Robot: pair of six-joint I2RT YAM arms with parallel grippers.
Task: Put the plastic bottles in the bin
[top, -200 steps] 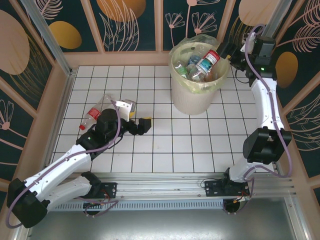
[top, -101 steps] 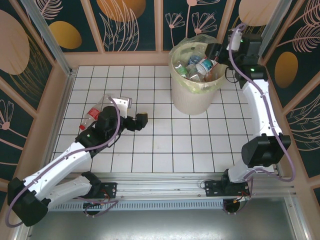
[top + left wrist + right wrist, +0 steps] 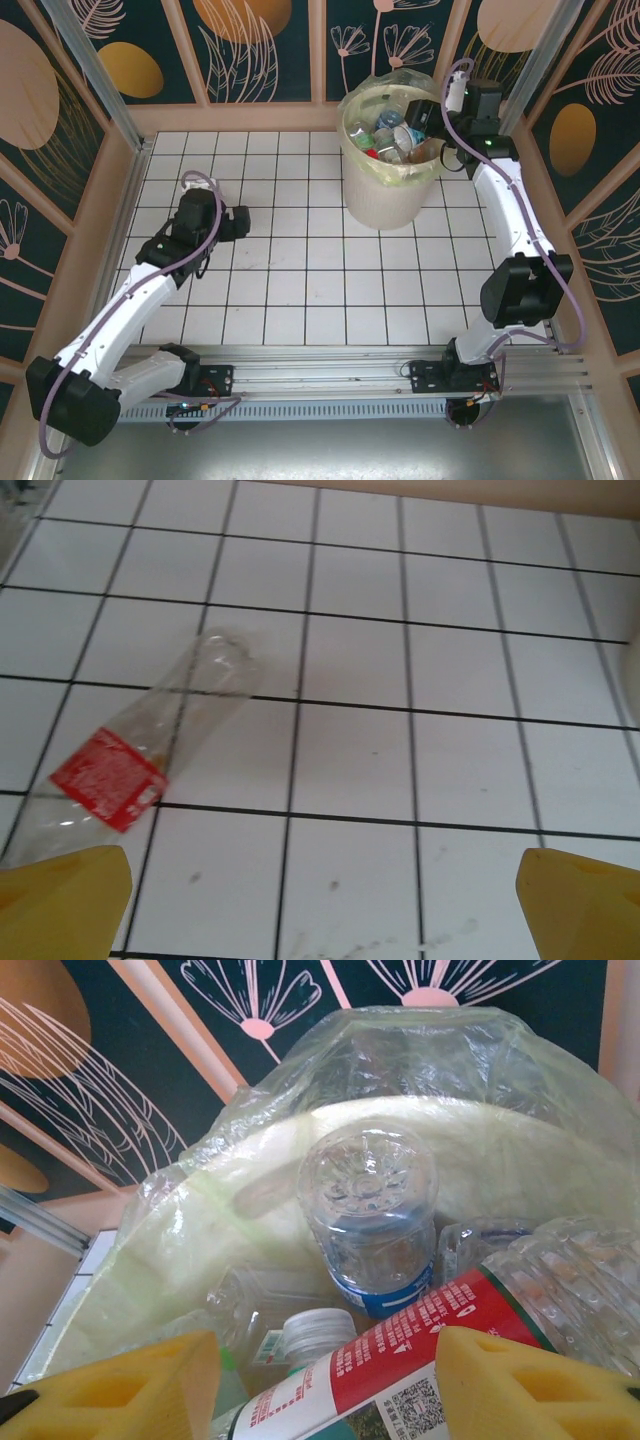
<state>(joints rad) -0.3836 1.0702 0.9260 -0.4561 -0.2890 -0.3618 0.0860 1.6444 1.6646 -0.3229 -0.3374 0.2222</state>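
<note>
Left gripper (image 3: 322,900): I see its fingers spread wide, nothing between them, well above the tiles (image 3: 460,760).
Loose bottle (image 3: 140,755): clear, red label, lying flat on the tiles, near the left finger.
Bin (image 3: 385,195): far right corner, upright, bag (image 3: 400,1060) over its rim, bottles piled inside.
Right gripper (image 3: 325,1370): over the bin's mouth, fingers part-way apart. A red-label bottle (image 3: 420,1345) shows in the gap; I can't tell whether they grip it.
Blue-label bottle (image 3: 372,1225): beyond, base toward my camera.

Inside the bag-lined bin (image 3: 520,1165), a clear blue-labelled bottle (image 3: 372,1222) stands base-up. A red-labelled bottle (image 3: 425,1345) lies below the right gripper (image 3: 322,1355), its yellow fingers (image 3: 130,1390) apart.
</note>
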